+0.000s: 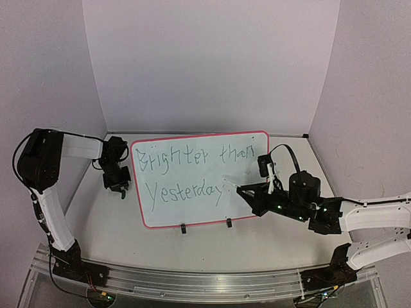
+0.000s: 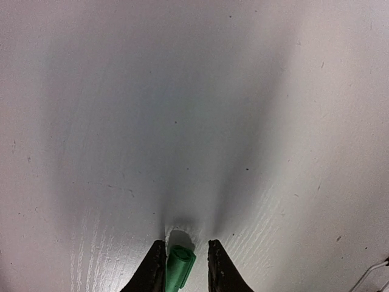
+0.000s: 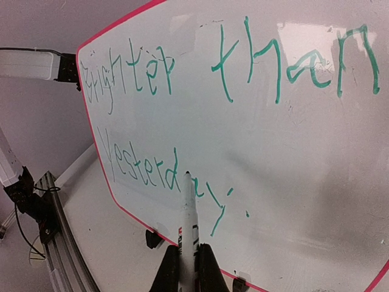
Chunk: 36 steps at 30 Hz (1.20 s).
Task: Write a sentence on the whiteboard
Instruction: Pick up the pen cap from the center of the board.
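The whiteboard (image 1: 186,217) stands upright on the table, red-framed. The sentence (image 1: 186,173) reads "Brighter than Yesterday" in green, in two lines. My right gripper (image 1: 252,192) is shut on a white marker (image 1: 236,187). In the right wrist view the marker (image 3: 187,213) sticks out from the gripper (image 3: 188,271), its tip over the "a" of "Yesterday" on the whiteboard (image 3: 292,152); I cannot tell if it touches. The sentence (image 3: 225,62) fills that view. My left gripper (image 1: 119,185) sits left of the board, low over the table, shut on a green cap (image 2: 180,267).
Two black clips (image 1: 183,228) sit on the board's bottom edge. Two small green marks (image 3: 230,190) lie right of the final "y". The left arm (image 3: 30,64) shows beyond the board's far corner. A metal rail (image 1: 192,282) runs along the table's near edge.
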Available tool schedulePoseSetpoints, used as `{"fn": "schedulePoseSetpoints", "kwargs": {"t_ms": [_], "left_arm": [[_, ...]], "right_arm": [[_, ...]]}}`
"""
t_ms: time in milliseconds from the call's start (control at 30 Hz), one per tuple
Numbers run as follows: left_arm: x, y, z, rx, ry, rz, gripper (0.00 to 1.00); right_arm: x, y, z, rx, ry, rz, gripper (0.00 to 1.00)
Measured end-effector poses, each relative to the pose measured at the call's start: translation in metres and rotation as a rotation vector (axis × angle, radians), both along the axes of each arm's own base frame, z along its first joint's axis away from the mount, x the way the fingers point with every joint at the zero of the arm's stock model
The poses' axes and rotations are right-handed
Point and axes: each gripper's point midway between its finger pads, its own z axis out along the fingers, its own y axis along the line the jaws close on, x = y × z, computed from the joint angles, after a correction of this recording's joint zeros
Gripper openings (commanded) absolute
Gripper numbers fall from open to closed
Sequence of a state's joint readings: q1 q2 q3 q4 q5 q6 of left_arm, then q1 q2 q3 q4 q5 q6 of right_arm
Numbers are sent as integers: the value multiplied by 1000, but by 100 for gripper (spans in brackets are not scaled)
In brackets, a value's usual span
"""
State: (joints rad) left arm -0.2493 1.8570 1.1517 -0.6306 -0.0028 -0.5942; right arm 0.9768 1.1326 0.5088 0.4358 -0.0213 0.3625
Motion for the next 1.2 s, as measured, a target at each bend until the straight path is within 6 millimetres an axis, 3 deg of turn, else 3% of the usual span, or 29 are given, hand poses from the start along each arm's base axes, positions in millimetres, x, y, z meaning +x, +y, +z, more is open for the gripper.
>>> {"fn": "schedulePoseSetpoints", "kwargs": {"t_ms": [800,1200], "left_arm": [[-20,-5,-5,70,75,-96,22],[-24,-5,-5,94,83,-126,0]], "right_arm": [[-2,-4,6,16,-20,-4,0],[-2,-4,5,15,-19,-4,0]]}}
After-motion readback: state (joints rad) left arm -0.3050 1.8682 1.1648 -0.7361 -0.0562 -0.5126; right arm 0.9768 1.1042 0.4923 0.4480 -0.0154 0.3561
